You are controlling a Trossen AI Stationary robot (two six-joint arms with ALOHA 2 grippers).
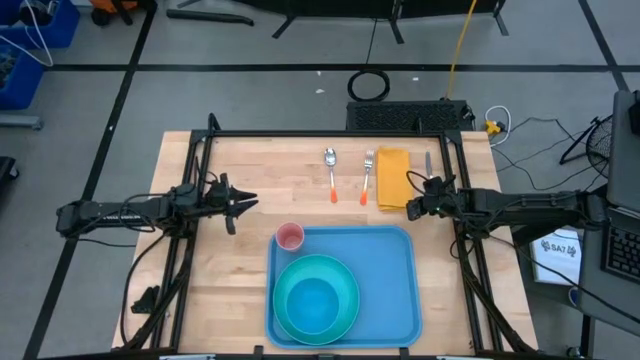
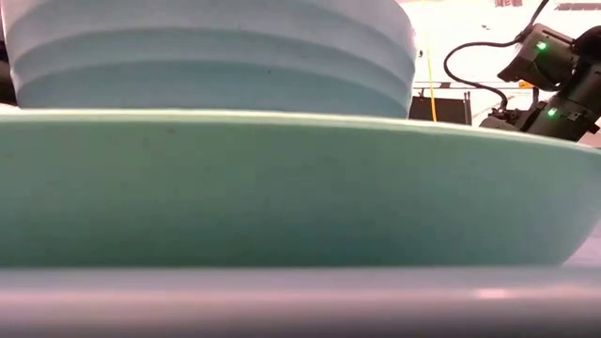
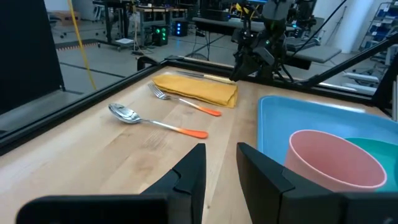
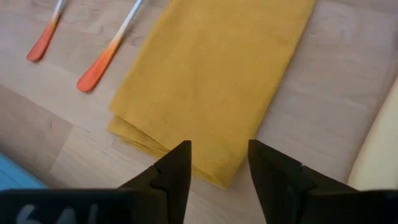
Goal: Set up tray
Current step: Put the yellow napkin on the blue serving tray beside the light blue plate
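tray (image 1: pixel 400 290): light blue | plate (image 1: pixel 345 275): teal | bowl (image 1: pixel 312 303): brighter blue-teal | cup (image 1: pixel 290 237): pink | napkin (image 1: pixel 392 178): mustard yellow | spoon (image 1: pixel 331 172) and fork (image 1: pixel 367 176): silver, orange handles | counter (image 1: pixel 230 270): pale wood grain | both hands: black

table (image 1: pixel 230 280) bears tray (image 1: pixel 395 300), napkin (image 1: pixel 392 178), spoon (image 1: pixel 330 172), fork (image 1: pixel 367 175).

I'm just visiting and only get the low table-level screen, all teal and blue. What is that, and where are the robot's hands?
Observer: That's a teal plate holding a blue bowl, both on the tray.
Operator: Anything else on the tray?
Observer: A pink cup in one corner.
Operator: And the hands?
Observer: The right gripper, open, hovers over a yellow napkin; the left gripper, open, waits beside the tray.
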